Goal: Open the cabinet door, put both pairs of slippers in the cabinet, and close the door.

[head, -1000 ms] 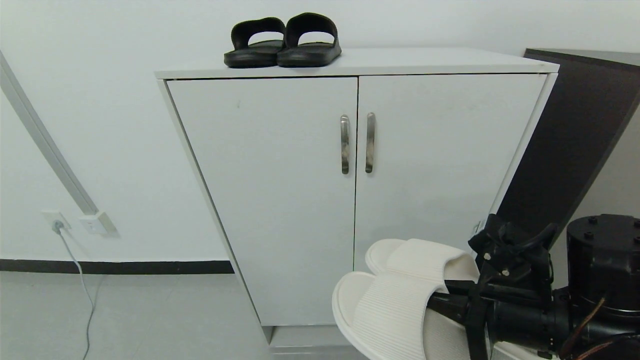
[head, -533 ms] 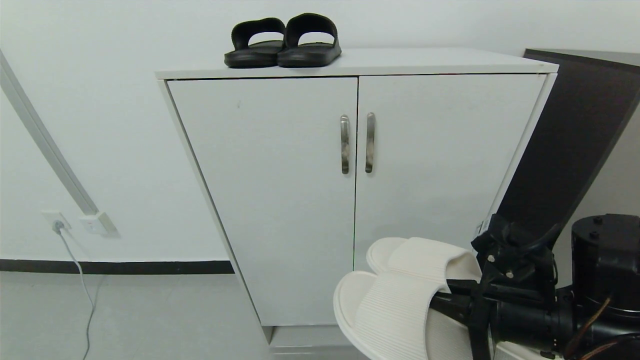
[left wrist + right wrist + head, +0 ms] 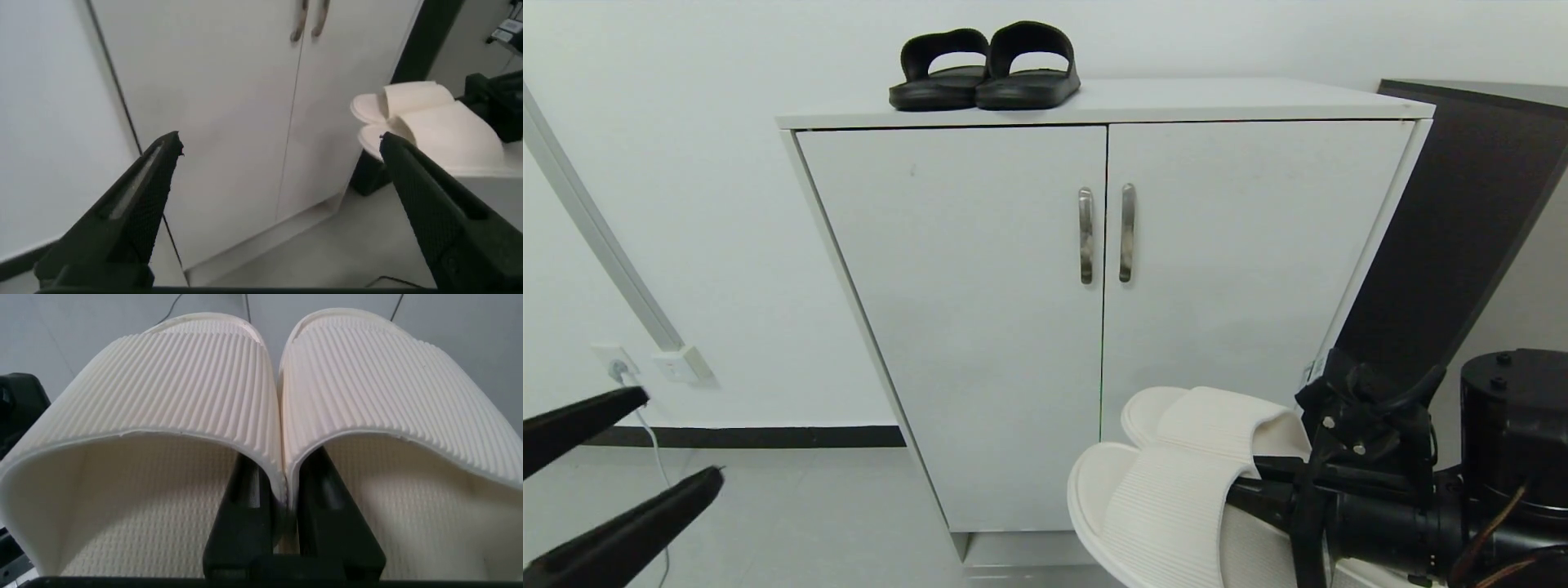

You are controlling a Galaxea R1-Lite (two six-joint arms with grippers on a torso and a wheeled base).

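- Bright, even, diffuse room light; the white wall (image 3: 686, 163) and the doors of the cabinet (image 3: 964, 327) are lit flat, with no hard glare;
- the black slippers (image 3: 984, 69) cast only a thin, soft shadow on the cabinet top; the metal handles (image 3: 1086, 235) carry faint vertical highlights;
- wide-angle distortion in the head view: the cabinet's sides lean inward toward the floor (image 3: 768, 506), and lines near the edges slant;
- the white slippers (image 3: 196, 392) are bright on their ribbed straps and shaded beneath them;
- the fingers (image 3: 139, 192) of the left gripper (image 3: 279, 140) read as dark shapes; one inner face catches a pale sheen.
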